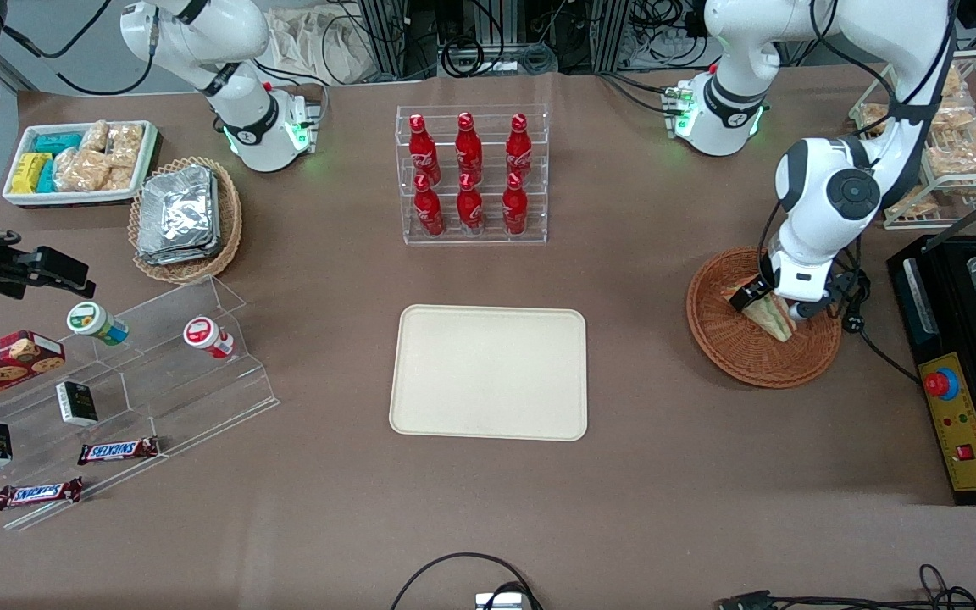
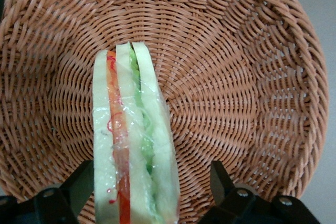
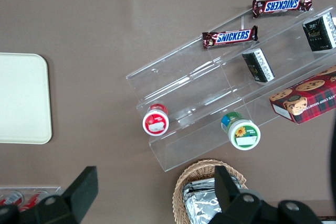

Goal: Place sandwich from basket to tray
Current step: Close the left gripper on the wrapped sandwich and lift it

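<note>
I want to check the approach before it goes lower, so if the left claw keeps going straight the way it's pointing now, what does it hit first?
Probably the sandwich. The left claw is open over the basket, with the wrapped wedge standing on edge between its fingers. Going straight down, the fingers would pass either side of it and then meet the basket's woven floor, though depth is unclear.

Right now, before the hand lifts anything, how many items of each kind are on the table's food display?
Hand over the basket: open.
Sandwich: 1
Red bottles: 6
Snickers bars: 2
Lidded cups: 2
Cookie box: 1
Small black boxes: 2
Total: 14
</note>
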`<act>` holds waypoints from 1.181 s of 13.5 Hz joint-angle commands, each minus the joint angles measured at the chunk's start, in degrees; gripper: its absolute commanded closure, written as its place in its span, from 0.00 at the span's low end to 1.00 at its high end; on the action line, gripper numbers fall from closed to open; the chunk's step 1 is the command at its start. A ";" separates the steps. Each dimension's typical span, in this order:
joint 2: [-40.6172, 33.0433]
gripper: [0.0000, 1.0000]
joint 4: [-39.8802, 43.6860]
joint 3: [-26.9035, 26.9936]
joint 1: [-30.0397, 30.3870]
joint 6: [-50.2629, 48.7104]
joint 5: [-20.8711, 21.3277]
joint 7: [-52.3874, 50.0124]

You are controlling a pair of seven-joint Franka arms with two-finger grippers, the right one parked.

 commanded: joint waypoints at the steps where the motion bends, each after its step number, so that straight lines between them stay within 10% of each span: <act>1: 0.54 0.22 -0.75 0.00 0.46 2.03 2.51 -1.47; 4: 0.72 0.79 -0.66 0.17 0.55 2.03 5.67 -1.38; 16: -6.39 0.85 2.93 -0.09 0.11 -7.80 10.43 20.38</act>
